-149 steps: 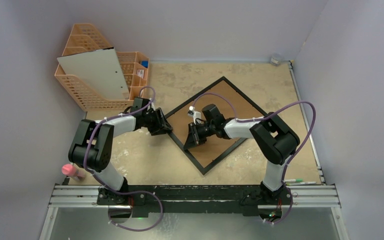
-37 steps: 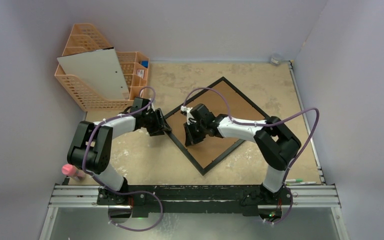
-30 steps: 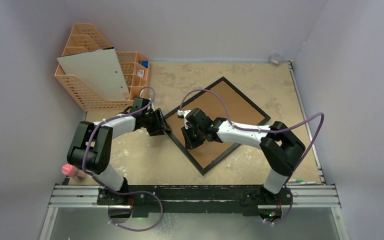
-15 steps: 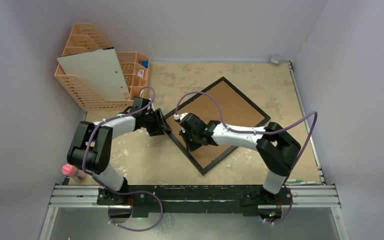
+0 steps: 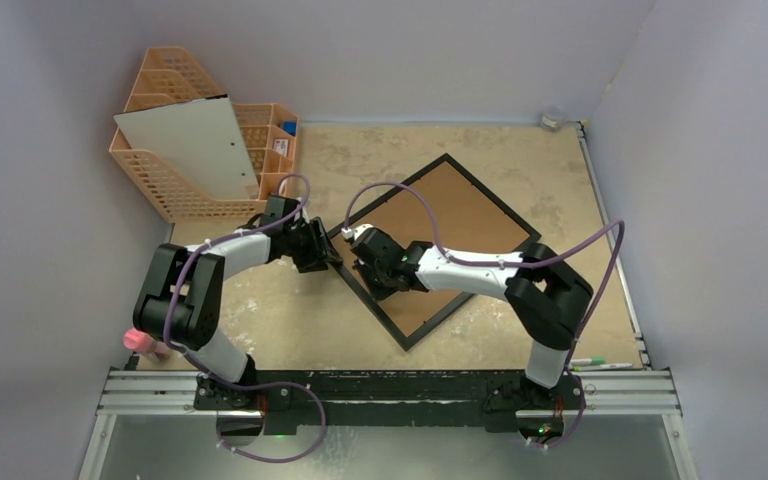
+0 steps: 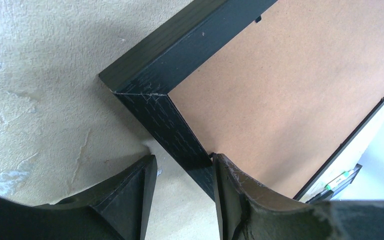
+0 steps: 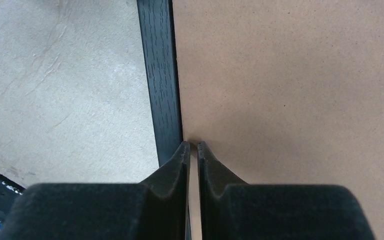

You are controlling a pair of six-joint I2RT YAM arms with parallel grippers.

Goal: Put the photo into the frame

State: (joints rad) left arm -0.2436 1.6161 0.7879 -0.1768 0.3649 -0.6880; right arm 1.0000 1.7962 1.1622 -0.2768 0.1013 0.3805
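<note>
Frame (image 5: 465,210) lies flat on the table (image 5: 380,150), turned cornerwise like a diamond, its brown backing board (image 7: 290,100) facing up. Its front is turned down and cannot be seen. The photo shows in no view, and whether it sits under the board cannot be told.

The left gripper (image 6: 182,159) is at the frame's left corner, jaws spread to either side of the black rail (image 7: 160,75). One finger (image 6: 135,190) is on the table side with a gap to the rail. The other touches the rail's inner edge where the board begins.

The right gripper (image 7: 192,145) is just beside it, along the lower-left rail. Its fingers (image 7: 170,170) are pressed almost together with only a thin slit between them, the tips on the seam between rail and board. Nothing can be made out between the fingers. From above, that stretch of rail stays in view beside the gripper.

At the table's far left stands an orange organiser (image 5: 150,170) with a white board (image 5: 195,145) leaning in it. A pink object (image 5: 140,340) is partly covered by the left arm, and a small thing (image 5: 552,118) in the far right corner is too small to tell.
</note>
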